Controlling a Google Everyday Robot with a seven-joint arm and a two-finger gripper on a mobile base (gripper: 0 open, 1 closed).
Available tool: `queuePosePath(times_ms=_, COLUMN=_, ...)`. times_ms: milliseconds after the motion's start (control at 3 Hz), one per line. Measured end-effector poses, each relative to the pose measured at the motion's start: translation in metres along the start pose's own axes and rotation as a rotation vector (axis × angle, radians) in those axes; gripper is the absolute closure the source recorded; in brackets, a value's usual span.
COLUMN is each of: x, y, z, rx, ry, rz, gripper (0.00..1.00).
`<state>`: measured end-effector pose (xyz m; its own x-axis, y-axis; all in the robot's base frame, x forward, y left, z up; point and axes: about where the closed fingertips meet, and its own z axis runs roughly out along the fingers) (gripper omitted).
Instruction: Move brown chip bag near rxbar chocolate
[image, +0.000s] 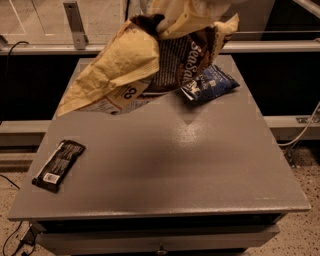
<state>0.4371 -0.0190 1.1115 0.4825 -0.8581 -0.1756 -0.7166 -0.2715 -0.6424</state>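
Observation:
The brown chip bag (125, 70), pale tan-yellow with a dark brown middle and white lettering, hangs tilted in the air over the back of the grey table (200, 165). My gripper (187, 15) is at the top edge of the camera view, shut on the bag's upper end; the view's edge cuts off most of it. The rxbar chocolate (59, 165), a flat black wrapper with a white label patch, lies at the table's front left, well below and left of the bag.
A smaller dark-blue chip bag (210, 84) lies at the back right of the table, partly behind the held bag. A metal rail and post (75, 22) run behind the table. Cables (305, 130) lie on the floor at left.

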Motion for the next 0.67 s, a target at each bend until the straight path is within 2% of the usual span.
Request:
queuePosePath(times_ms=333, x=0.015, y=-0.014, z=0.041, rx=0.075, ry=-0.007, rz=-0.001, gripper=1.00)
queuePosePath(times_ms=667, x=0.017, y=-0.029, z=0.082, rx=0.151, ry=-0.043, rz=-0.001, gripper=1.00)
